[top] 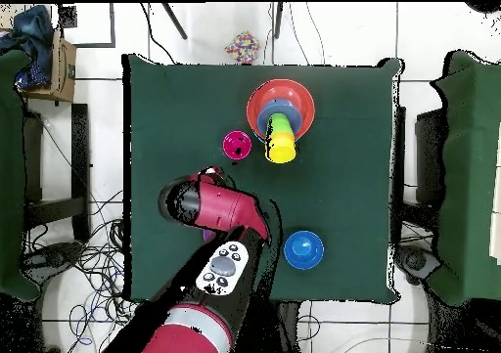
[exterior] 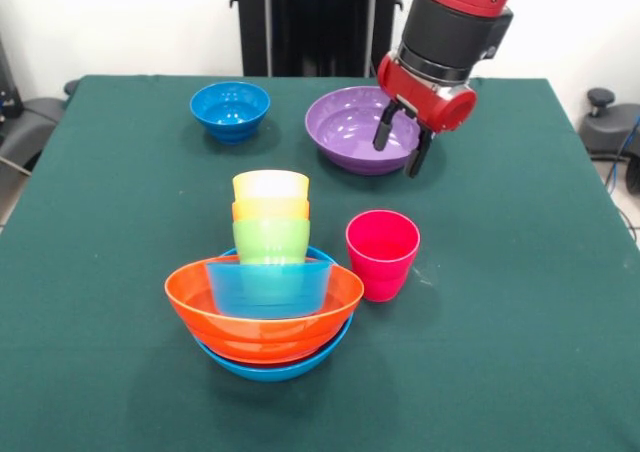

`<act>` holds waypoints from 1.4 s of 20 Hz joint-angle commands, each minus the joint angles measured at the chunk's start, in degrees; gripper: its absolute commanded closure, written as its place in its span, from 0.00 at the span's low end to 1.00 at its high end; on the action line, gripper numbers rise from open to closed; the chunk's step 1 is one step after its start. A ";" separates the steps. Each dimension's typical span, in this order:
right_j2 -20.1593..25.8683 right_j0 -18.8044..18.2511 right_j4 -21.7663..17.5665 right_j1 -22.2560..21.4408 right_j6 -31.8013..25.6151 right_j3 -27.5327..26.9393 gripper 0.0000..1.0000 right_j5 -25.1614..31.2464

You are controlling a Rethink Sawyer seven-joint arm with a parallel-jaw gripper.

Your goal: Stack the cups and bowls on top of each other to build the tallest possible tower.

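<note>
Nearest the lens, at lower centre of the front view, the tower (exterior: 268, 292) rises from a wide light-blue bowl (exterior: 270, 364) and an orange bowl (exterior: 262, 317), a smaller light-blue bowl (exterior: 268, 284) nested inside, then green, orange and yellow cups (exterior: 271, 187) in turn; wide ware at the base likely keeps the stack steady. Behind, in the upper centre, the purple bowl (exterior: 360, 129) sits alone on the green bench (exterior: 520, 302), with the red arm's pincer (exterior: 401, 144) hanging released and empty over its right rim, fingers apart, seemingly on its way to the magenta-pink cup. Upper left, the dark-blue bowl (exterior: 231, 110) waits well apart. Smallest of the loose pieces, the magenta-pink cup (exterior: 382, 253) stands upright just beside the tower's right flank, close enough to be knocked by anything brought down onto the stack. Cables and chairs ring the bench in the overhead view.
</note>
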 commanded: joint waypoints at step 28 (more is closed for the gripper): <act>6.13 -3.00 2.17 6.53 6.03 -6.29 0.00 1.92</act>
